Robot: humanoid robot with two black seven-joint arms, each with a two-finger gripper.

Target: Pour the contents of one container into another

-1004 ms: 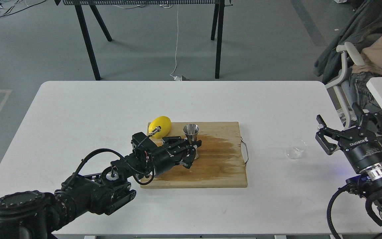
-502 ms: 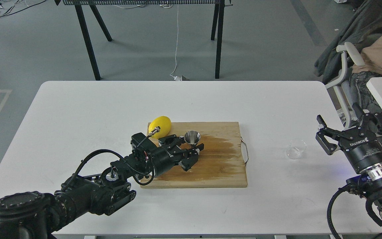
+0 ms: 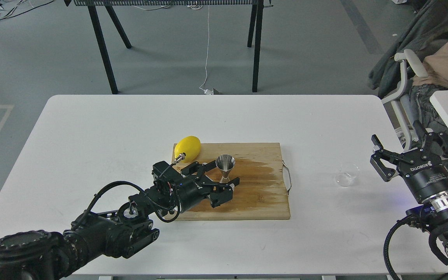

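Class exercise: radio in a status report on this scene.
Left gripper open beside jigger. Right gripper open, near glass cup. Lemon behind, clear.

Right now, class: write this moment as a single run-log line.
left gripper: open beside jigger | right gripper: open, near glass cup | jigger upright on board | cup on table, untouched
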